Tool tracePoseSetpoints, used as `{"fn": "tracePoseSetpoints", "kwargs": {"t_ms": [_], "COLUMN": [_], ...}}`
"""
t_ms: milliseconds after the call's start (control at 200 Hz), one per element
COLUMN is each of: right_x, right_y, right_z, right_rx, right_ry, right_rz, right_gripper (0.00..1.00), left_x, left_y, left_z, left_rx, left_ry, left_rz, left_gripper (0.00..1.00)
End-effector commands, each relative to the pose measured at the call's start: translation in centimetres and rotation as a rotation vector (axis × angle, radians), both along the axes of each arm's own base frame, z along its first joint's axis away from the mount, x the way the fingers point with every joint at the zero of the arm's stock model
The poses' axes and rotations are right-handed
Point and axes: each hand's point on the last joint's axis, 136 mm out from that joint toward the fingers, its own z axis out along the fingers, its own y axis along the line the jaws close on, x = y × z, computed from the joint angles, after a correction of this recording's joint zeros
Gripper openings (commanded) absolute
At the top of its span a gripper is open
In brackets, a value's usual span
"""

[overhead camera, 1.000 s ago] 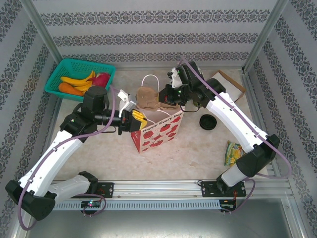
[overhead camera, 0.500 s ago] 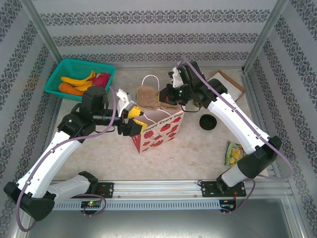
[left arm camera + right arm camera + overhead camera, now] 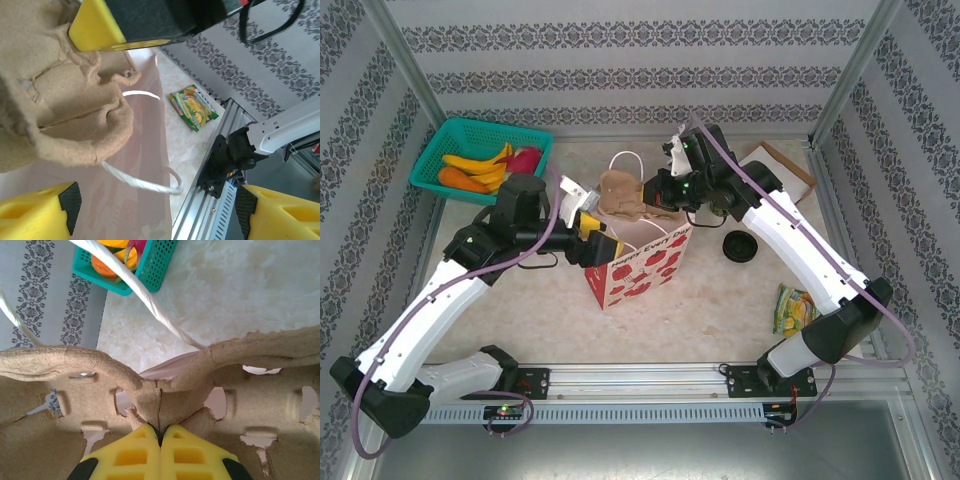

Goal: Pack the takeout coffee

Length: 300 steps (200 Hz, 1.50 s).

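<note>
R pincer (image 3: 160,432) is clenching the pulp carrier (image 3: 150,385) over the paper bag (image 3: 642,266). L pincer (image 3: 157,212) is hanging released at the rim. Coffee cup's position: cannot tell. You should be lowering level, avoiding the handles (image 3: 620,160).

Grey-and-white ornament-striped walls (image 3: 640,60), cream marbled table (image 3: 520,310), aluminium corner posts (image 3: 405,60), even light

The paper bag (image 3: 638,268) reads "Happy Every Day" on its front.

Robot test cell: wallpapered panels (image 3: 640,40) and aluminium posts (image 3: 403,60) around the tabletop (image 3: 520,310), mounting rail (image 3: 640,380) at its near edge.
</note>
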Motion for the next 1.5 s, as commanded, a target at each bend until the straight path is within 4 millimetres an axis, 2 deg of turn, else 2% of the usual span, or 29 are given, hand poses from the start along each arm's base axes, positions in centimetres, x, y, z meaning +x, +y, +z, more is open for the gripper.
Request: {"fn": "tracePoseSetpoints", "kwargs": {"t_ms": [0,95,225,265,375,435,515,610,709,909,1169,1234,1304,1359,1444,1494], "right_x": [-0.2,-0.2,-0.1,-0.1,0.1,0.4,0.6,0.7,0.9,0.5,-0.8,-1.2,-1.6,-2.0,-2.3,-2.5], "right_y": [-0.1,-0.1,-0.1,0.0,-0.1,-0.2,-0.6,-1.1,-1.4,-1.0,-0.8,-0.9,-1.0,-1.0,-1.0,-0.9], "right_z": [0.3,0.6,0.4,0.4,0.2,0.0,-0.2,-0.6,-1.0,-1.7,-2.3,-2.5,-2.7,-2.8,-2.9,-2.9], "right_rx": [0.004,0.009,0.012,0.014,0.012,0.006,0.007,0.007,0.005,-0.016,-0.05,-0.065,-0.079,-0.091,-0.115,-0.131], "right_ry": [-0.015,-0.023,-0.017,-0.016,-0.011,-0.003,0.018,0.053,0.072,0.059,0.033,0.038,0.046,0.047,0.04,0.029], "right_rz": [-0.023,-0.026,-0.029,-0.03,-0.044,-0.063,-0.085,-0.107,-0.117,-0.073,0.008,0.024,0.035,0.045,0.056,0.067], "right_gripper": [0.0,0.0,0.0,0.0,0.0,0.0,0.0,0.0,0.0,0.0,0.0,0.0,0.0,0.0,0.0,0.0], "left_x": [0.4,0.8,1.3,1.4,1.5,0.9,-0.9,-2.8,-4.2,-4.0,-1.9,-1.4,-0.8,-0.3,0.5,1.4], "left_y": [0.0,-0.3,-0.5,-0.4,-0.4,-0.7,-1.4,-1.7,-1.9,-2.2,-1.8,-1.5,-0.9,-0.4,0.3,0.8], "left_z": [0.5,0.3,-0.2,-0.2,-0.5,-0.6,-0.9,-1.1,0.2,2.3,2.6,3.2,4.0,4.7,6.0,6.7], "left_rx": [0.032,0.056,0.096,0.105,0.124,0.125,0.132,0.154,0.126,0.084,0.117,0.105,0.1,0.091,0.06,0.05], "left_ry": [0.011,0.002,-0.006,-0.009,-0.018,-0.029,-0.054,-0.101,-0.169,-0.311,-0.337,-0.36,-0.385,-0.404,-0.419,-0.418], "left_rz": [0.056,0.064,0.081,0.085,0.078,0.039,-0.068,-0.175,-0.265,-0.285,-0.176,-0.133,-0.069,-0.022,0.038,0.088], "left_gripper": [0.81,0.78,0.65,0.56,0.24,0.15,0.02,0.0,0.0,0.0,0.12,0.29,0.64,0.84,1.0,1.0]}}
